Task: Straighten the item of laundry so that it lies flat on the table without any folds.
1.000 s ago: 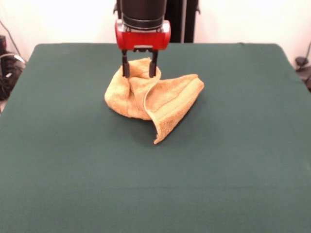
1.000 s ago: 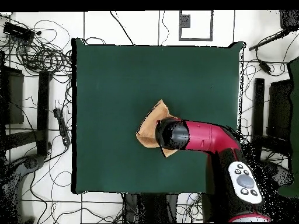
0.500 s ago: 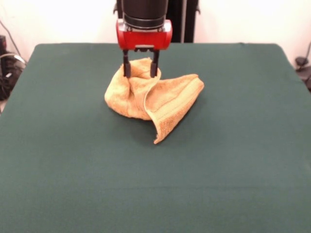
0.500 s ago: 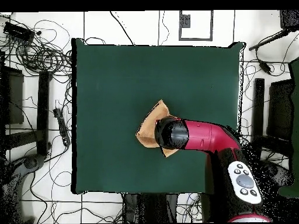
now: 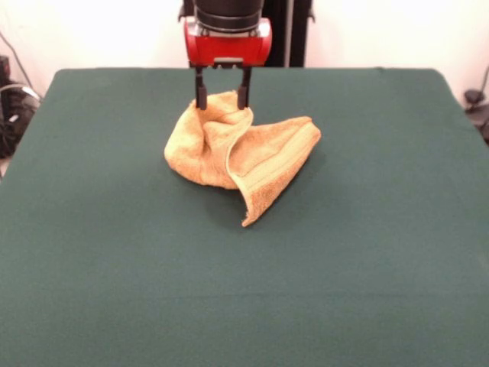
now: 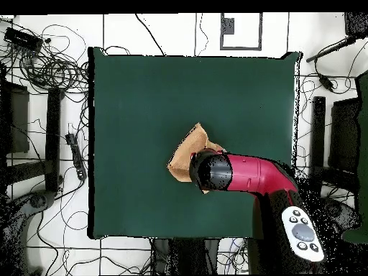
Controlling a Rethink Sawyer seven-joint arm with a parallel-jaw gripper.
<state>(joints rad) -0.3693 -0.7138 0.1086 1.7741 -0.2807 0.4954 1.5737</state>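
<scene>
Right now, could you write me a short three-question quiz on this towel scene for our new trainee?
1. True or false: the towel lies flat on the table with no folds.
2. Where is the gripper relative to the towel?
A. Over its far part, fingers apart
B. Beside it, resting on the felt
C. Out of sight
3. Fill in: in the front view, the towel's nearest corner points toward the ______ edge of the picture.

Key: 1 false, it is crumpled and folded over itself. 2 A. 3 bottom.
</scene>
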